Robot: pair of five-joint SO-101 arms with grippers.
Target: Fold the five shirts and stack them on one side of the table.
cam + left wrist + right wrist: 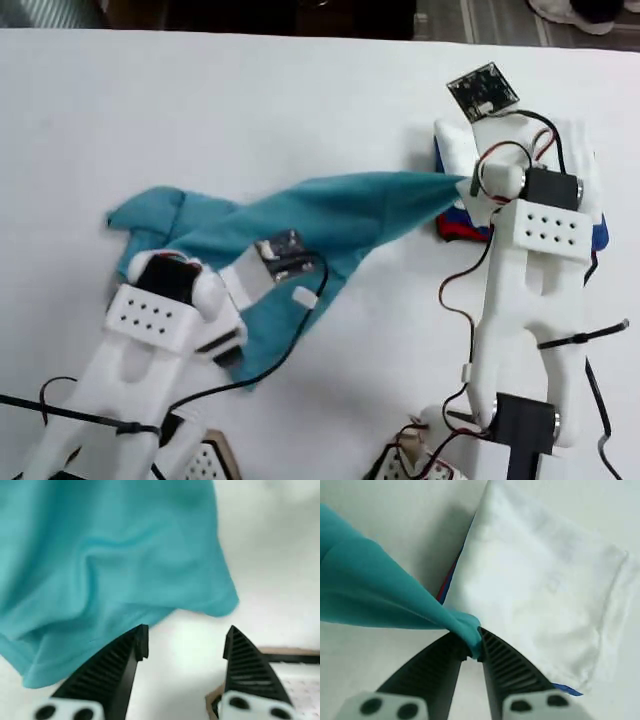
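The tabletop [300, 110] carries the teal shirt [330, 215], which lies unfolded and rumpled across the middle. One corner is drawn out in a taut point toward the stack [452, 148] on the right side.

The main risk, as I judge it, is that stretched cloth. If the right arm pulls further while the rest of the shirt drags or is pinned under the left arm, the corner may slip from a thin pinch, or the shirt may bunch instead of spreading flat. A second risk is the stack. The held corner hangs just beside its edge, so a sweep of the cloth or the arm could push the white shirt [545, 580] on top askew and undo the fold. Red and blue layers show beneath it.

The right tool [474, 650] is closed tight on a small wad of the teal corner, with its jaws nearly meeting. The left tool [186, 635] is spread wide and holds nothing. The shirt's hem lies just past one fingertip [141, 632], and I cannot tell whether they touch.
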